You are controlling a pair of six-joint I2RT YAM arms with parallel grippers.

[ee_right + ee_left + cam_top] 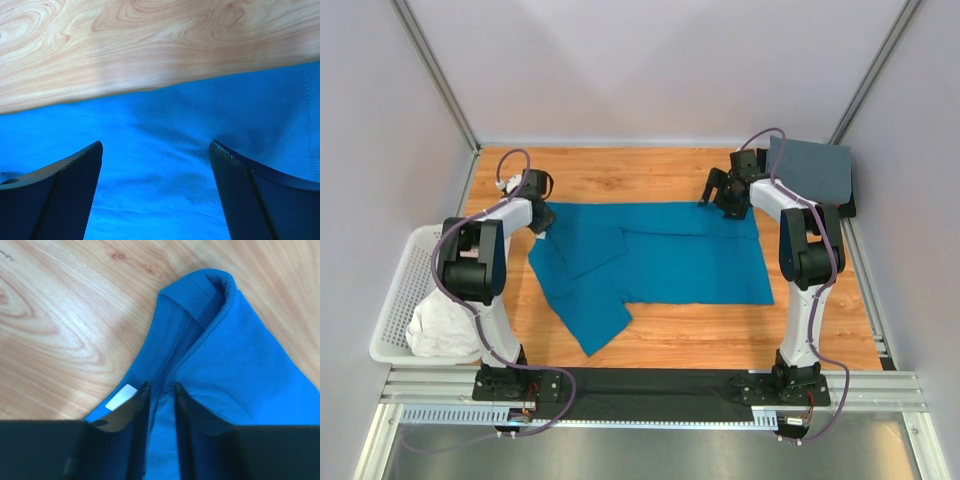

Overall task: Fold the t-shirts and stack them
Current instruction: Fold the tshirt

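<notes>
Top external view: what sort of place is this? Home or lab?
Probably a lab robot cell, not a home: plain grey panel walls on an aluminium frame post, black-and-white left arm and right arm bolted at a wooden tabletop edge, teal-blue cotton t-shirt spread as the workpiece.

Bright, even light; soft shadows

Teal-blue t-shirt (pixel 680 255): spread flat across the middle of the desk (pixel 720 335), right part smooth. Left part folded over itself, one flap angling toward the near edge. Ribbed collar (pixel 215 287) bunched into a raised ridge, white label (pixel 121 396) showing.
Slate-grey t-shirt (pixel 810 168): folded, far right corner.
White t-shirt (pixel 440 328): crumpled in the basket (pixel 405 270), left.
</notes>
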